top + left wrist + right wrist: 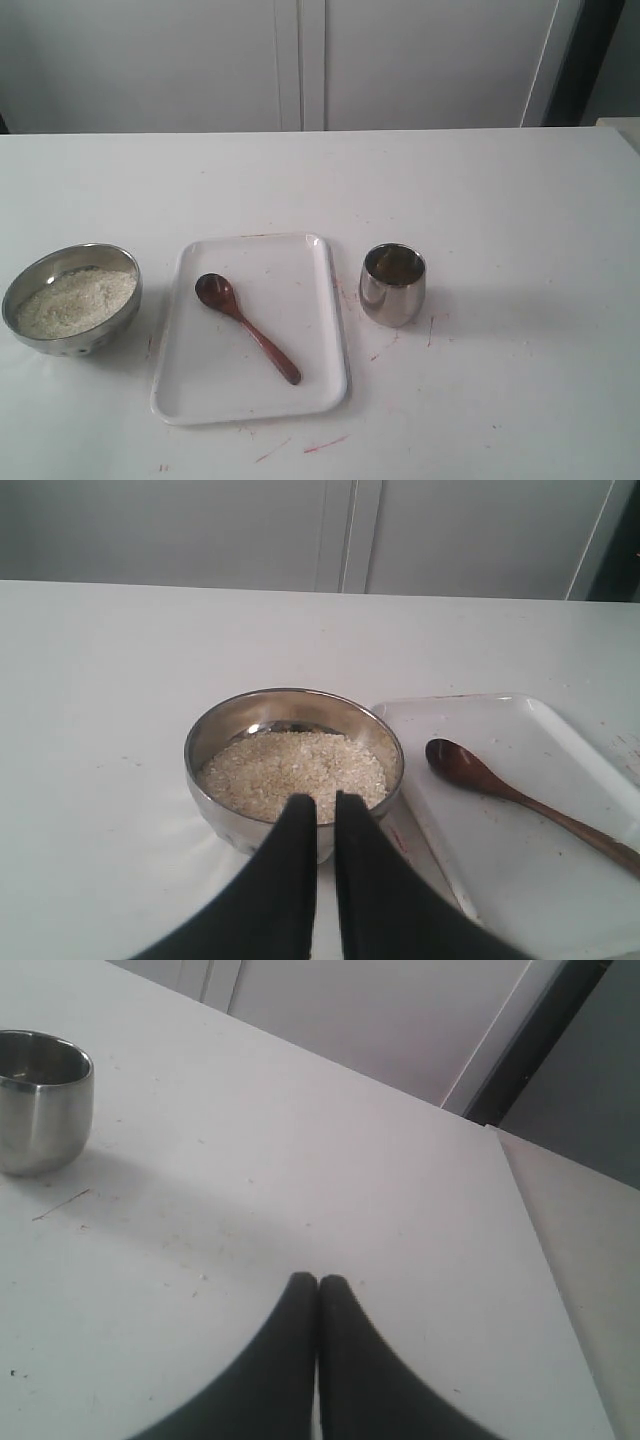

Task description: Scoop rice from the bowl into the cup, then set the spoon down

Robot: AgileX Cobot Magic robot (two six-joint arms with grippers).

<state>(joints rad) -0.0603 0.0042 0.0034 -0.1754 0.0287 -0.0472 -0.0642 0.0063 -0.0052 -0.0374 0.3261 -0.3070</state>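
The shiny metal bowl (pixel 120 310) stands at the table's left side, holding a pale heap of rice (pixel 78 300). The reddish-brown wooden spoon (pixel 245 325) lies slantwise on a white tray (pixel 300 390). The small steel cup (pixel 392 284) stands upright to the right of the tray. Neither gripper shows in the exterior view. In the left wrist view my left gripper (pixel 325 802) hovers well short of the bowl (pixel 200 742), pointing toward it (pixel 290 770). It is shut, with only a thin slit between its fingers and nothing held. My right gripper (pixel 319 1280) is shut and empty, well away from the cup (pixel 40 1100).
The white tray (pixel 520 880) sits between bowl and cup, with the spoon (pixel 480 777) on it. Faint red marks dot the white table (pixel 500 200). A pale wall with cabinet panels (pixel 300 60) runs behind the table's far edge.
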